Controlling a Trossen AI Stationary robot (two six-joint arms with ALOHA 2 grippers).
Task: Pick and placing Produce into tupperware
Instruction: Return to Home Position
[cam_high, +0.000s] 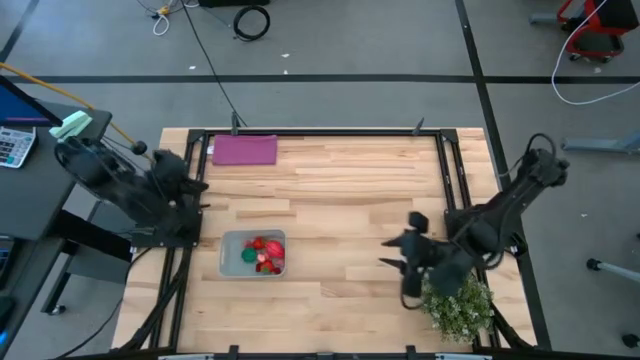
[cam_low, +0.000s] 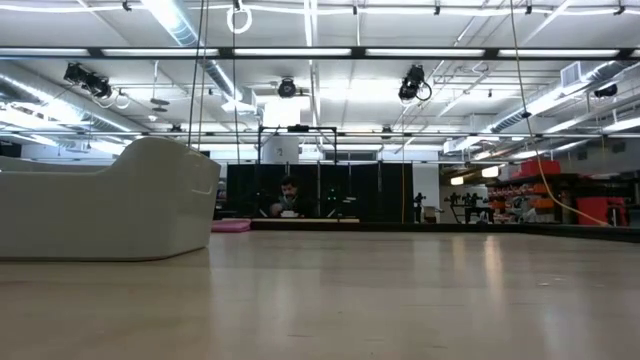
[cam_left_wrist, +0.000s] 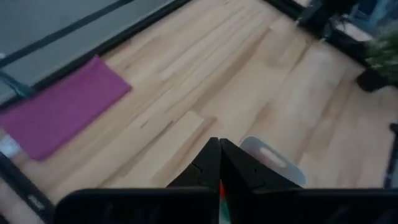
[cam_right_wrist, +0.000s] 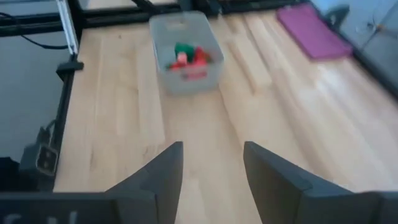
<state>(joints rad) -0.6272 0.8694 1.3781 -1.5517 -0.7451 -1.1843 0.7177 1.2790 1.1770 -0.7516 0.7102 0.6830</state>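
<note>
The tupperware (cam_high: 253, 254) sits on the table's near left part, a translucent grey-white box; it also shows in the right wrist view (cam_right_wrist: 185, 53) and as a pale wall in the low view (cam_low: 105, 200). Inside it lie the produce (cam_high: 264, 254), red pieces with one green (cam_right_wrist: 188, 56). My left gripper (cam_left_wrist: 219, 155) is shut, raised at the table's left edge above the tupperware's far side. My right gripper (cam_right_wrist: 212, 168) is open and empty, over bare wood right of the tupperware, by the table's right side (cam_high: 400, 262).
A flat purple mat (cam_high: 244, 150) lies at the far left of the table. A bushy pale-green plant (cam_high: 459, 306) stands at the near right corner, just beside the right arm. Black frame rails (cam_high: 445, 170) run along the table's edges. Bare wood spans the middle.
</note>
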